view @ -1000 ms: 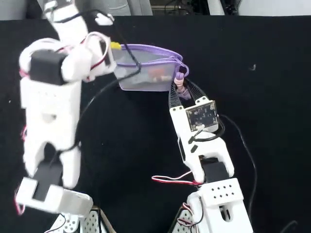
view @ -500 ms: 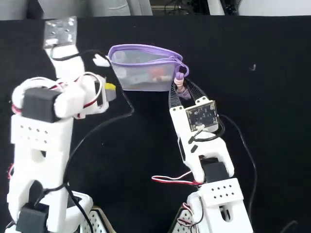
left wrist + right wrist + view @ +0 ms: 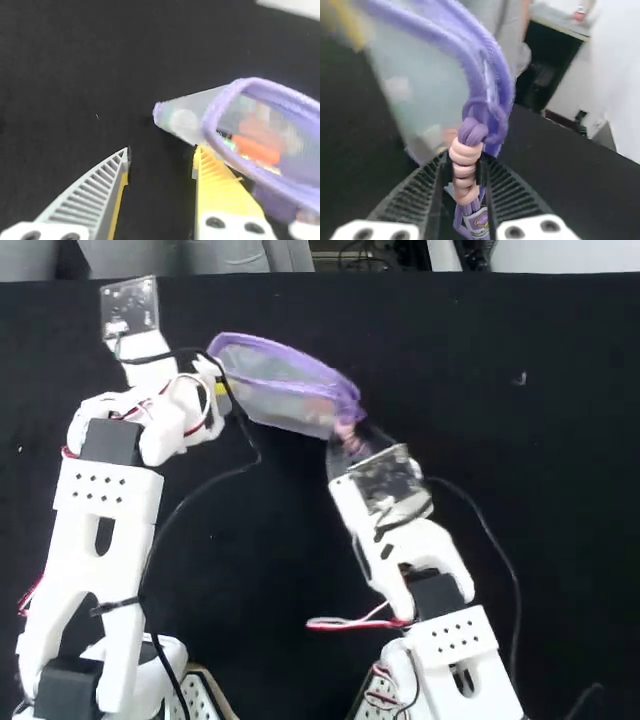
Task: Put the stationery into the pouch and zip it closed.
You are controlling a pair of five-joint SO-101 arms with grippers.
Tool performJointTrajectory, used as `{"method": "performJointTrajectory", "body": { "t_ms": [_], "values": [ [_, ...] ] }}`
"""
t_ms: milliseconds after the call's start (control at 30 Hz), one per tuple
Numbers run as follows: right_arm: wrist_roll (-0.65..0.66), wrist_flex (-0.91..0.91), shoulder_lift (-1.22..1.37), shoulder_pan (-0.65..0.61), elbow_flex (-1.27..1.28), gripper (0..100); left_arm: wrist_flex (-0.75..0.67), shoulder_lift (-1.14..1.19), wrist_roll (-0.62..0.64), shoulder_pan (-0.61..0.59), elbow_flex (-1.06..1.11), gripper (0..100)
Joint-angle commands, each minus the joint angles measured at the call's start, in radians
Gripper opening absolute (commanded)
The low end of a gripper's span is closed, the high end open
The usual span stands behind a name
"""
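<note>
The right end effector (image 3: 464, 159) is closed tightly on the knotted pink-and-purple pull cord (image 3: 472, 131), which is pinched between its black jaws. The pouch (image 3: 410, 85) rises directly beyond those jaws, its purple zipper rim running away from the cord. In the high view the translucent pouch (image 3: 285, 390) is seen tilted between the right end effector (image 3: 348, 440) and the left end effector (image 3: 222, 390), above the black tabletop (image 3: 520, 440). The left end effector (image 3: 160, 152) is spread wide and nothing is gripped by it. One corner of the pouch (image 3: 190, 117) lies just past its tips, over the yellow jaw. Orange stationery (image 3: 255, 147) is seen through the pouch wall on that side.
</note>
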Motion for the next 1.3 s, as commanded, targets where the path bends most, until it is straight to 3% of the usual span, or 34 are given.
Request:
{"method": "performJointTrajectory", "body": {
  "t_ms": [0, 200, 533, 767, 967, 1267],
  "values": [
    [0.051, 0.160, -0.019, -0.069, -0.140, 1.1, -0.097, -0.020, 0.095, -0.027, 0.008, 21],
    [0.051, 0.445, -0.019, -0.100, -0.355, 1.1, -0.123, -0.020, 0.103, -0.021, 0.012, 21],
    [0.089, 0.855, -0.008, -0.327, -0.739, 1.1, -0.124, -0.031, 0.100, -0.058, 0.041, 21],
    [0.091, 0.865, 0.002, -0.336, -0.826, 1.1, -0.081, -0.031, 0.097, -0.122, 0.056, 21],
    [0.089, 0.818, 0.124, -0.336, -0.866, 1.1, 0.000, -0.055, 0.011, -0.102, 0.053, 21],
    [0.089, 0.641, 0.317, -0.336, -0.881, 1.1, 0.253, -0.347, -0.063, -0.099, 0.065, 21]
  ]
}}
